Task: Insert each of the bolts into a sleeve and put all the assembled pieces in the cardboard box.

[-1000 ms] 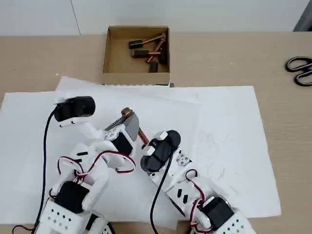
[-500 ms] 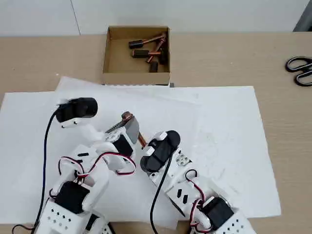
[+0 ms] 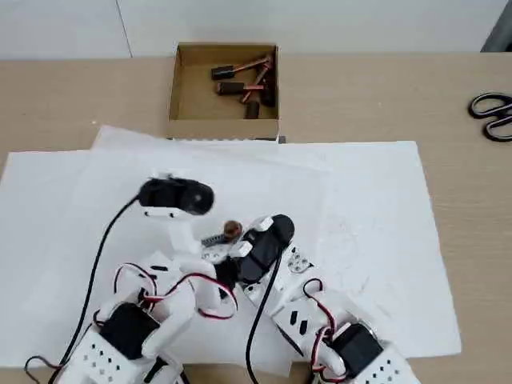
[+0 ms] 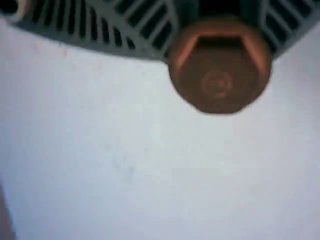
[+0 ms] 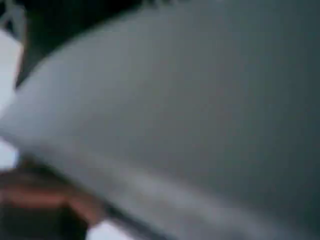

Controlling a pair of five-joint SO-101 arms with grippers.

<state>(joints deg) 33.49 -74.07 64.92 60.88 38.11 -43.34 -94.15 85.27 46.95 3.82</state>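
High view, left end effector (image 3: pixel 224 237) clenched on bolt (image 3: pixel 233 230), paper (image 3: pixel 352 200) reaching near wall of cardboard box (image 3: pixel 224 128).

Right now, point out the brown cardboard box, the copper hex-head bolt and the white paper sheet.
brown cardboard box (image 3: pixel 224 128): high view, front wall.
copper hex-head bolt (image 4: pixel 219 75): left wrist view, face of the head.
white paper sheet (image 3: pixel 368 200): high view, bare right part.

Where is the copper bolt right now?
In the high view, the bolt sits in the left gripper over the white paper, right beside the right arm.
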